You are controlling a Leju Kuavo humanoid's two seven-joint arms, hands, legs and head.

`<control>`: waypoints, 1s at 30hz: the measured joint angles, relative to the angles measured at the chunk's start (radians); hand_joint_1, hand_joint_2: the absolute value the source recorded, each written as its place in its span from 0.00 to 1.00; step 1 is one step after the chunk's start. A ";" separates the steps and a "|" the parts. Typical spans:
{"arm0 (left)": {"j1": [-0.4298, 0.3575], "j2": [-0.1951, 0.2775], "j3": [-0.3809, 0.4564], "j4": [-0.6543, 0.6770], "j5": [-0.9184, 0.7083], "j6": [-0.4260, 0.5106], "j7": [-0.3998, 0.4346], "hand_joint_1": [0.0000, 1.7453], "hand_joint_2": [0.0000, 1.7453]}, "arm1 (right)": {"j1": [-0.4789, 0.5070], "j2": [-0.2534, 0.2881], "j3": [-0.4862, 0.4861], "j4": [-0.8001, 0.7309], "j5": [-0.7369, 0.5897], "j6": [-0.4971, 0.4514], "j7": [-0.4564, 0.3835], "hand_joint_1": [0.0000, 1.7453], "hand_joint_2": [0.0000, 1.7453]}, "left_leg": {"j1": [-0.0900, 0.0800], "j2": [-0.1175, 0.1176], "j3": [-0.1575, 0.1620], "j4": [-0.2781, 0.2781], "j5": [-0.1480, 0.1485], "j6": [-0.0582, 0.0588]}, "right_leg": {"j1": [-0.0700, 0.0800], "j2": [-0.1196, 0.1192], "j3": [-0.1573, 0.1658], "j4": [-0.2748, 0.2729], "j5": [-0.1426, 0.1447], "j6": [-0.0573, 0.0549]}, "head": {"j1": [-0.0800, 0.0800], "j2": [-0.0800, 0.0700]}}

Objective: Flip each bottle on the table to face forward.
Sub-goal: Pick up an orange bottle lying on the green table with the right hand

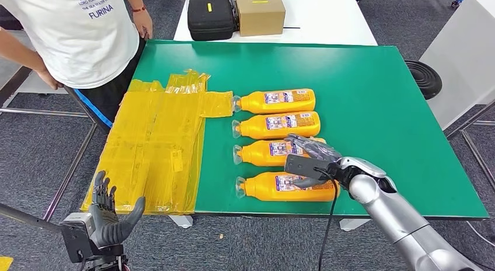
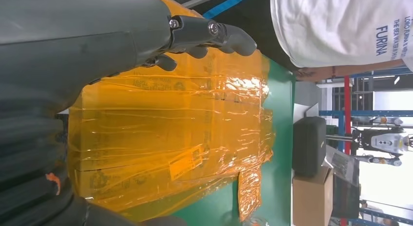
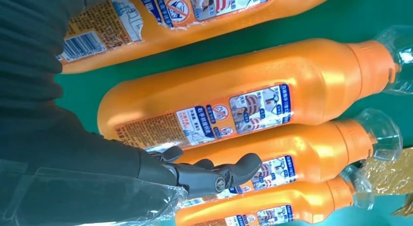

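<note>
1. Four orange bottles lie on their sides in a column on the green table (image 1: 373, 78), clear caps toward my left, printed labels facing up: farthest bottle (image 1: 275, 100), second bottle (image 1: 278, 125), third bottle (image 1: 265, 152), nearest bottle (image 1: 274, 187).
2. My right hand (image 1: 310, 157) hovers over the third and nearest bottles; I see its fingers (image 3: 214, 176) stretched out, but cannot tell whether they touch a bottle.
3. My left hand (image 1: 111, 209) is off the table's near-left corner, fingers spread, grasping nothing.
4. Yellow plastic sheeting (image 1: 157, 148) covers the table's left part.
5. A person (image 1: 82, 31) in a white shirt stands at the far-left corner.
</note>
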 joint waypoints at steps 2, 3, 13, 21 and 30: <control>0.002 0.000 0.000 -0.002 0.000 -0.001 0.000 0.00 1.00 | 0.001 0.000 0.003 -0.006 0.001 -0.002 0.000 0.00 1.00 | 0.000 0.000 0.000 0.000 0.000 0.000 | 0.000 0.000 0.000 0.000 0.000 0.000 | 0.000 0.000; 0.003 0.000 0.000 -0.004 -0.001 -0.002 0.000 0.00 1.00 | 0.002 0.000 0.004 -0.012 0.003 -0.004 0.001 0.00 1.00 | 0.000 0.000 0.000 0.000 0.000 0.000 | 0.000 0.000 0.000 0.000 0.000 0.000 | 0.000 0.000; 0.007 0.000 0.001 -0.015 -0.002 -0.004 0.000 0.00 1.00 | 0.018 -0.002 0.006 -0.078 0.017 -0.018 0.008 0.00 1.00 | 0.000 0.000 0.000 0.000 0.000 0.000 | 0.000 0.000 0.000 0.000 0.000 0.000 | 0.000 0.000; 0.007 0.000 0.001 -0.015 -0.006 -0.006 0.001 0.00 1.00 | 0.031 -0.002 0.005 -0.102 0.035 -0.026 0.017 0.00 1.00 | 0.000 0.000 0.000 0.000 0.000 0.000 | 0.000 0.000 0.000 0.000 0.000 0.000 | 0.000 0.000; 0.006 -0.001 0.002 -0.016 -0.012 -0.020 0.011 0.00 1.00 | 0.160 0.001 -0.017 -0.203 0.109 -0.056 0.052 0.00 1.00 | 0.000 0.000 0.000 0.000 -0.001 -0.001 | 0.000 0.000 0.000 0.000 -0.001 0.000 | 0.000 0.000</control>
